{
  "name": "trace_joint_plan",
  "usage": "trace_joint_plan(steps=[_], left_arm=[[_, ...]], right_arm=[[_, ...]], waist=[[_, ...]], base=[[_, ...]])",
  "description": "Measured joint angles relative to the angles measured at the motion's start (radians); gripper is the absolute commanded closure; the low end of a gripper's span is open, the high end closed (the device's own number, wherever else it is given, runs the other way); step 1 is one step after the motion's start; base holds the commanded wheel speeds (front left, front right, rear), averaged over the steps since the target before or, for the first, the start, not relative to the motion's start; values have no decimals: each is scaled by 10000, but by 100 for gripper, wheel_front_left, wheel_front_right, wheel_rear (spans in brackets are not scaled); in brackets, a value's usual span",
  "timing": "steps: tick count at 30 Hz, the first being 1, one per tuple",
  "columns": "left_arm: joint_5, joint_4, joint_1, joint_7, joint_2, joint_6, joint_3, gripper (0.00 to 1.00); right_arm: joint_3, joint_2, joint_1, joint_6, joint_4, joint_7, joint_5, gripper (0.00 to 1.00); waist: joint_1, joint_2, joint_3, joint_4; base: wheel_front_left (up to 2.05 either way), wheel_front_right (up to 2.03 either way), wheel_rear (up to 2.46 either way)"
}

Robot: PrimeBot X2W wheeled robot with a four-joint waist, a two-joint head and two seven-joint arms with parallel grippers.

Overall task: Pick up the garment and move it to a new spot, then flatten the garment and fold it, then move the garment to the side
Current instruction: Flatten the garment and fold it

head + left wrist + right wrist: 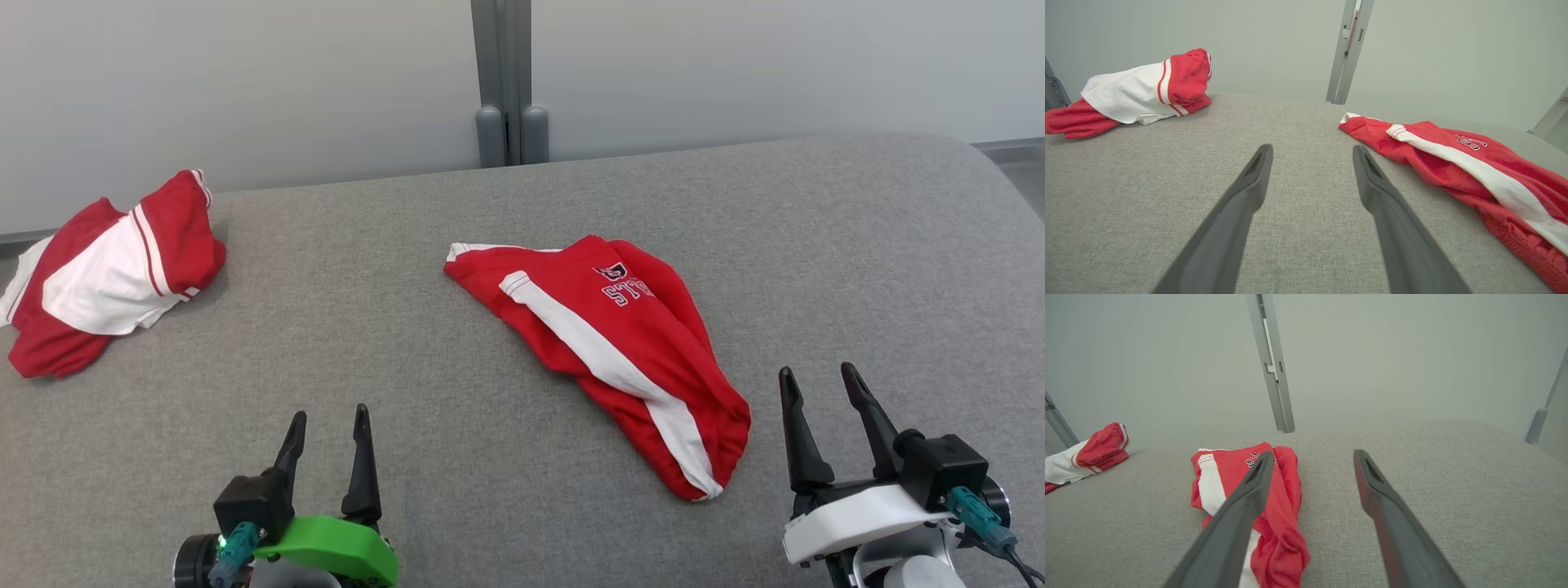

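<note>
Item: garment (629,335), red knit with a broad white stripe (604,359), lying crumpled in a long wedge at mid-table, just ahead and to the inner side of the right gripper (817,369). The dark lettering (624,286) near its far end was visible from above. In the left wrist view the near end was cut off by the frame edge; in the right wrist view one finger (1237,522) covered part of it.

Second garment (106,278): red and white, bunched at the far left corner, partly cut off at the frame edge.

Table (457,425): grey woven covering, matte, with a rounded far corner.

Left gripper (331,411): long dark tapered fingers spread apart, empty, low over bare covering. Right gripper: likewise spread, holding nothing.

Backdrop: pale wall (245,82) and a grey post (506,82)
</note>
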Motion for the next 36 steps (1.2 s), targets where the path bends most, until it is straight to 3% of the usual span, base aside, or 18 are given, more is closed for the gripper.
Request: trace_joint_plan(steps=[14, 24, 32, 36], left_arm=[[303, 313, -299, 0, -71, -286, -111, 0], [-176, 2228, -3342, 485, -88, -709, -1475, 0], [-1053, 4253, -5611, 1204, -104, -723, -2606, 0], [-1450, 5149, -6350, 1267, -107, -617, -2727, 0]], right_arm=[[-86, 0, -69, 0, -48, 0, -17, 0], [176, 0, -719, 0, -194, 0, -36, 0], [418, -6, -1146, 0, -245, 0, 90, 0], [451, -6, -1275, 0, -268, 0, 153, 0]], waist=[[0, 0, 231, -40], [0, 0, 1047, -271], [0, 1, 1765, -1021], [0, 0, 2123, -1408]], base=[[0, 0, 0], [0, 0, 0], [0, 0, 0], [0, 0, 0]])
